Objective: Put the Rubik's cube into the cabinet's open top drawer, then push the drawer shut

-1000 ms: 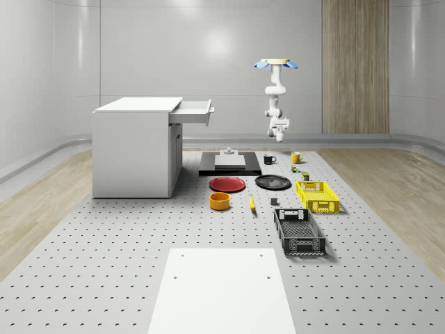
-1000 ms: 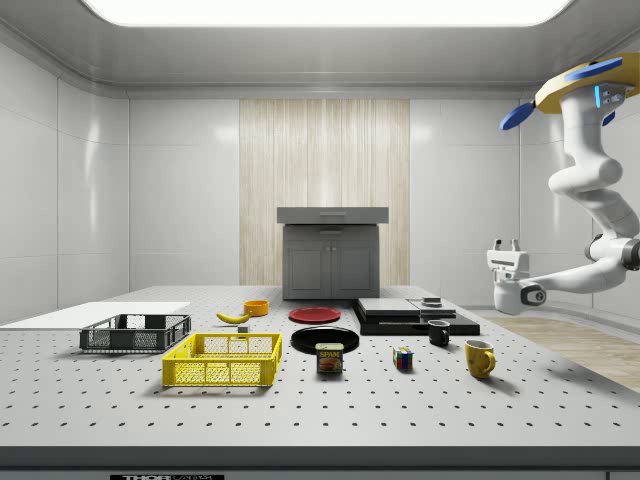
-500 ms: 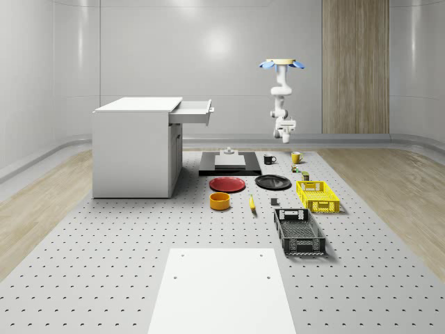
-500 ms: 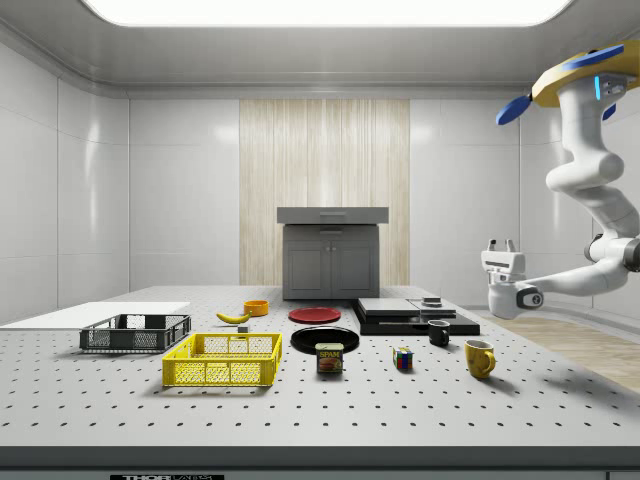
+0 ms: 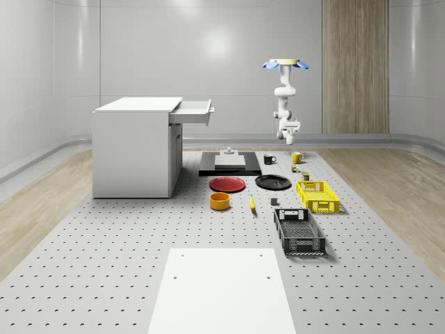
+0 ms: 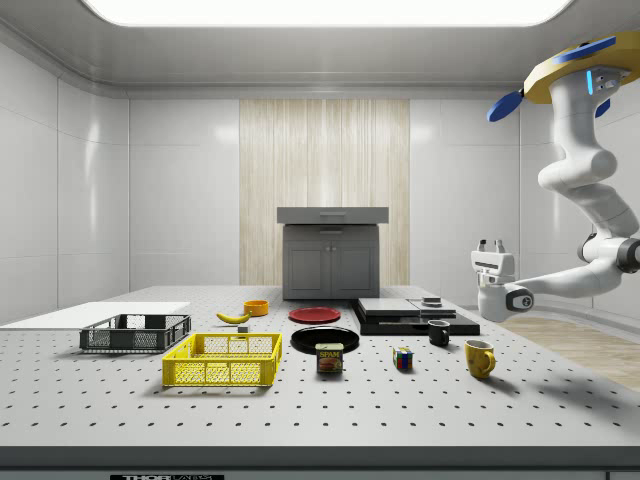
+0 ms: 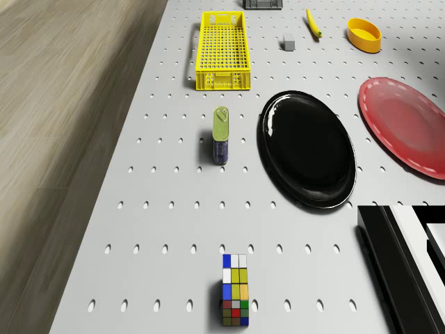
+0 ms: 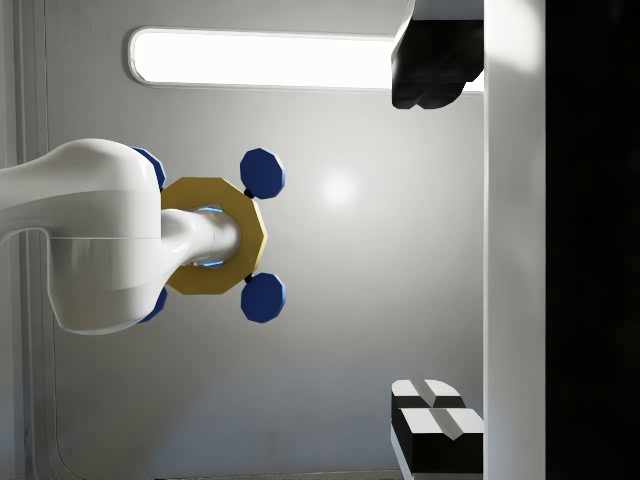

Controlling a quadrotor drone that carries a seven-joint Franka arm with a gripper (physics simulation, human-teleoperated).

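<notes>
Hovered with drone [image 6: 578,72] above desk [image 6: 300,420], gripper [image 6: 490,244] upturned, fingers [image 8: 430,70] wide and empty. Found cube [image 6: 402,358] on desk, at three o'clock of can [image 6: 329,358] in the side view. Best to have swung the wrist down and descended squarely over the cube before closing.

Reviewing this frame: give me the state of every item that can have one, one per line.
top drawer: pulled open.
Rubik's cube: resting on the table, not held.
gripper: pointing upward, jaws apart, holding nothing.
drone: hovering above the table.
yellow crate: upright, empty.
yellow mug: upright.
can: upright.
</notes>
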